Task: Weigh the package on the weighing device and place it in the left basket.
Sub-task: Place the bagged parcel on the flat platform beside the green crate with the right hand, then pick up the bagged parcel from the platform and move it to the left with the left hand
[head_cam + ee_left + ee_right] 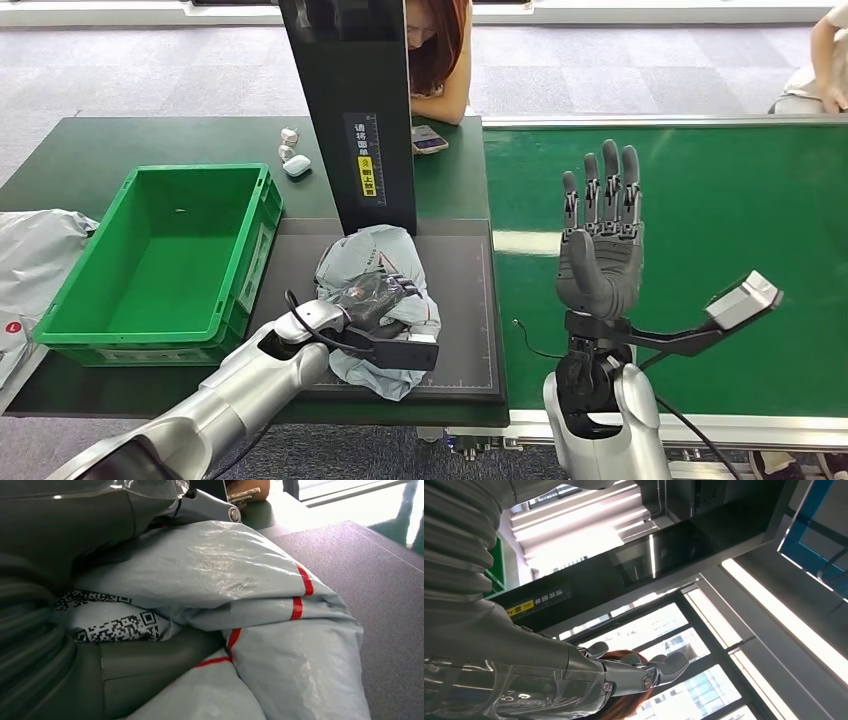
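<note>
- Two silver arms come in from the near edge, the left one reaching over the dark weighing device (470,300), the right one raised above the green conveyor belt (700,220).
- Left hand (375,305) is closed around the package (385,255), a crumpled pale grey-blue mailer bag with red stripes; the left wrist view shows the thumb (150,665) pressed under a fold beside a printed code label (120,625).
- Package rests on the black platform of the weighing device, just in front of the tall black post (355,110) with a yellow sticker.
- Right hand (600,235) is upright, palm facing the camera, fingers straight and spread, holding nothing.
- Green basket (70,290) stands to the left of the platform, its near right corner just beside the left forearm; nothing large lies in it.
- Further grey bags (35,250) lie left of the basket at the table edge.
- Small white items (292,160) sit on the dark green table behind the basket, and a phone (428,140) lies right of the post.
- One person (440,50) leans at the far side of the table; another person's arm (828,50) shows at the far right corner.
</note>
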Tool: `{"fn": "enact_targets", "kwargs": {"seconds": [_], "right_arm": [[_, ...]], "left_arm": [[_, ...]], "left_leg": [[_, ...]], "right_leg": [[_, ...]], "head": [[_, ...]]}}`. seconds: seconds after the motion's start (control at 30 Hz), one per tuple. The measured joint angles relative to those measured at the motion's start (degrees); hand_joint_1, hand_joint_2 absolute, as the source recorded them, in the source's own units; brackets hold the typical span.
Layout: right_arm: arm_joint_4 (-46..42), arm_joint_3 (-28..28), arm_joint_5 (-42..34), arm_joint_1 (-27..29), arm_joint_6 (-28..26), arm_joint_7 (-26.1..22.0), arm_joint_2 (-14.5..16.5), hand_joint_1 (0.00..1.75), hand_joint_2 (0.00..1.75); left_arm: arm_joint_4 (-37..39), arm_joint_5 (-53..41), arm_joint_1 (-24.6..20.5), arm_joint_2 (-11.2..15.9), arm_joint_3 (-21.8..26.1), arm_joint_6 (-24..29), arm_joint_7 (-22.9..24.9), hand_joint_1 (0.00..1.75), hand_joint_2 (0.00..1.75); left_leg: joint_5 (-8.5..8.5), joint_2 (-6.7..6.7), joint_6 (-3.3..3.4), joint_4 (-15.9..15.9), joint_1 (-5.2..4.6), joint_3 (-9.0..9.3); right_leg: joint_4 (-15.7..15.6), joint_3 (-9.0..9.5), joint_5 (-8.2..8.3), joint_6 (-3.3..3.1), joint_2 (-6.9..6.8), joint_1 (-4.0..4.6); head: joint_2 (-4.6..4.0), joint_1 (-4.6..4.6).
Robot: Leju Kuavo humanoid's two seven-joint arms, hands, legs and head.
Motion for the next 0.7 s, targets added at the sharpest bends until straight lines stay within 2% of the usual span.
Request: {"fn": "enact_targets", "kwargs": {"seconds": [0.17,0.3,0.47,0.7], "right_arm": [[0.0,0.0,-0.1,0.01,0.05,-0.09,-0.02,0.0,1.75],[0.0,0.05,-0.07,0.09,-0.3,-0.22,-0.02,0.0,1.75],[0.0,0.12,0.38,1.47,-0.97,-1.01,-0.21,0.0,1.75],[-0.15,0.13,0.48,2.9,-1.46,-1.49,-0.62,0.0,1.75]], "left_arm": [[-0.14,1.59,-0.46,0.46,-1.2,2.25,0.27,1.75,1.75],[-2.61,2.82,0.53,1.29,-1.27,9.3,1.44,1.75,1.75],[-13.04,3.57,3.47,4.09,0.84,17.56,3.43,1.75,1.75],[-24.97,3.32,6.62,6.48,5.67,22.68,3.0,1.75,1.75]], "left_leg": [[0.05,0.02,-0.03,-0.09,0.0,0.0],[0.09,0.08,-0.08,-0.09,0.0,-0.21],[0.16,0.12,-0.18,-0.09,0.01,-0.62],[0.15,0.17,-0.18,-0.09,0.01,-1.01]], "right_leg": [[0.01,-0.08,0.05,-0.07,0.02,0.0],[0.03,-0.37,0.09,-0.13,0.1,0.01],[0.09,-0.81,0.12,-0.15,0.15,0.01],[0.1,-1.24,0.12,-0.15,0.2,0.01]], "head": [[0.0,0.0],[0.0,0.0],[0.0,0.0],[0.0,0.0]]}}
